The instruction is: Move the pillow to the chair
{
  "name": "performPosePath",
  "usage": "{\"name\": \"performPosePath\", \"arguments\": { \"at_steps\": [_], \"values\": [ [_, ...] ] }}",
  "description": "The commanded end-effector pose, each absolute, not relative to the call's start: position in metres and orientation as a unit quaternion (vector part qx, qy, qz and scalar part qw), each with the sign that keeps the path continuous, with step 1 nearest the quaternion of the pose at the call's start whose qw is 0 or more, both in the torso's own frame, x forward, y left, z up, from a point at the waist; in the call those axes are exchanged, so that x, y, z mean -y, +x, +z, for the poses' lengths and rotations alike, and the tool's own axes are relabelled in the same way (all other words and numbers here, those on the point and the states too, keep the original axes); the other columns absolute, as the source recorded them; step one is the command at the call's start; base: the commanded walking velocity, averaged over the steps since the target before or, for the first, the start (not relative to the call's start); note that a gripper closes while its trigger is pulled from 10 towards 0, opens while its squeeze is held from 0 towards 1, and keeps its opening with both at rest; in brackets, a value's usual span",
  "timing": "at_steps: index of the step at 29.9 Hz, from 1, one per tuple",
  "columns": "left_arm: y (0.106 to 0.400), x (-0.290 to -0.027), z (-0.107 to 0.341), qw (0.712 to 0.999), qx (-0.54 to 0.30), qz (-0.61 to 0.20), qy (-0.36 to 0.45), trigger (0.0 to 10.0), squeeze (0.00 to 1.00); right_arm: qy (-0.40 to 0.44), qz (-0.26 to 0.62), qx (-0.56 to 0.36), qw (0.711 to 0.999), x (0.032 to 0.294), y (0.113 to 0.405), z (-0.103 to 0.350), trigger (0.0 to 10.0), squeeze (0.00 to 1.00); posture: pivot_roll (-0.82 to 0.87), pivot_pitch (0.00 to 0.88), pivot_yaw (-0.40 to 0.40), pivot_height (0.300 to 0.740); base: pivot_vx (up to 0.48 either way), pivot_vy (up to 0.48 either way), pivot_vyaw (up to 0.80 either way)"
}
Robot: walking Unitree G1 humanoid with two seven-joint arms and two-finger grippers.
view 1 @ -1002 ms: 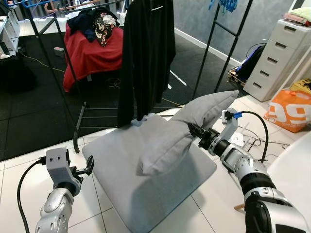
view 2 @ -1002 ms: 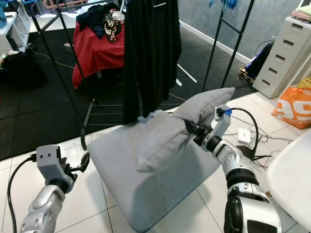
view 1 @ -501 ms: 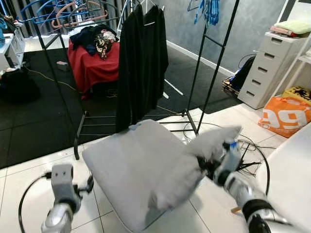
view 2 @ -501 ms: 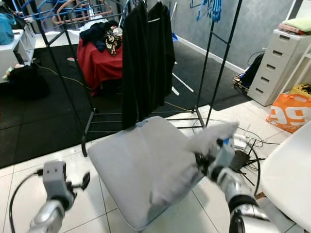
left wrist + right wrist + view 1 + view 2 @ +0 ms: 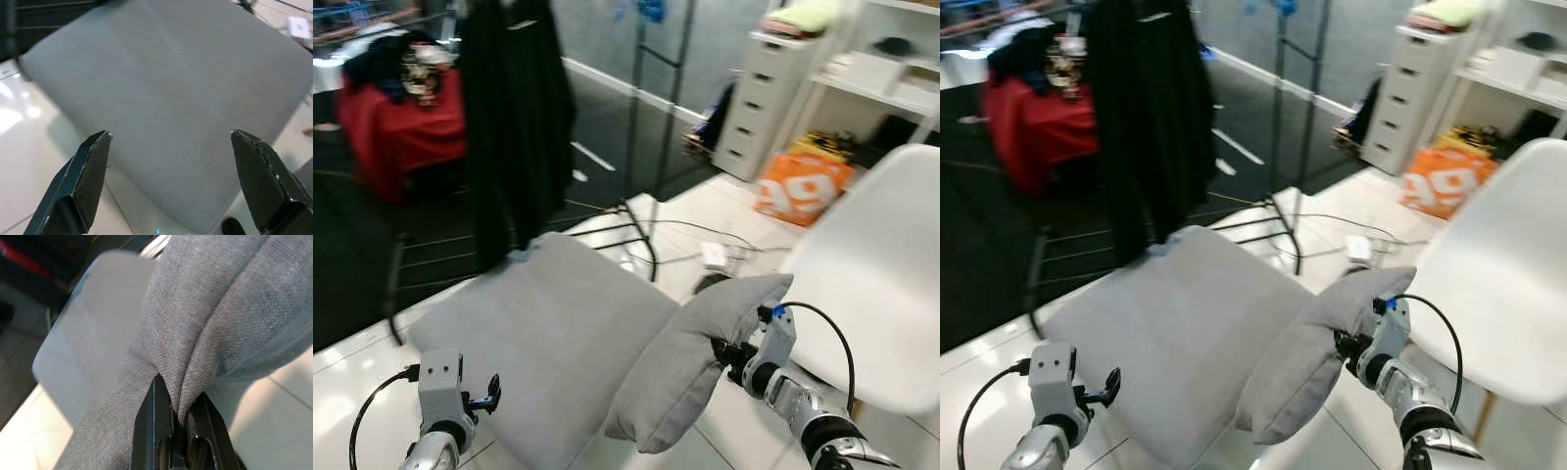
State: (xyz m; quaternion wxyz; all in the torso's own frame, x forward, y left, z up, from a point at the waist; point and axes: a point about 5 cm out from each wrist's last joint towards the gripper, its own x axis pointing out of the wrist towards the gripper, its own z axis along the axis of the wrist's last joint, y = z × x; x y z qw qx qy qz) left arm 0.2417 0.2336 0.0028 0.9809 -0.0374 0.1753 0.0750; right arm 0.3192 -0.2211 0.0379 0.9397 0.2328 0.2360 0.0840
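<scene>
A grey pillow (image 5: 690, 357) hangs off the floor, pinched at one side by my right gripper (image 5: 722, 353), which is shut on the fabric; the fold (image 5: 183, 377) bunches between the two black fingers. The white chair (image 5: 867, 284) stands just right of the pillow, its seat close behind my right arm. My left gripper (image 5: 168, 174) is open, held low at the left over a large flat grey padded seat raised above the tiled floor.
A clothes rack with a black garment (image 5: 514, 117) stands behind the grey seat. Cables and a white box (image 5: 715, 257) lie on the tiles. A white drawer unit (image 5: 769, 98) and an orange bag (image 5: 801, 196) sit at the back right. A red-draped pile (image 5: 396, 122) is far left.
The camera has swung to the right, bringing the white chair into view. The pillow stays in my right gripper and now hangs beside the chair. My left gripper stays open.
</scene>
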Motion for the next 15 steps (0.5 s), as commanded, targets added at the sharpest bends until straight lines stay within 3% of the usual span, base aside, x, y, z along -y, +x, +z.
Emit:
{"name": "performPosePath", "arguments": {
  "at_steps": [1, 15],
  "values": [
    [0.2376, -0.2335, -0.0025, 0.979, -0.184, 0.079, -0.034, 10.0, 0.0, 0.23, 0.087, -0.202, 0.948, 0.222, 0.3275, 0.0495, 10.0, 0.0, -0.19, 0.061, -0.047, 0.74, 0.0, 0.0, -0.71],
    [0.2375, -0.237, -0.0039, 0.979, -0.185, 0.081, -0.027, 10.0, 0.0, 0.228, 0.093, -0.188, 0.951, 0.2217, 0.3328, 0.0572, 10.0, 0.0, -0.19, 0.052, -0.046, 0.74, 0.0, 0.0, -0.71]
  ]
}}
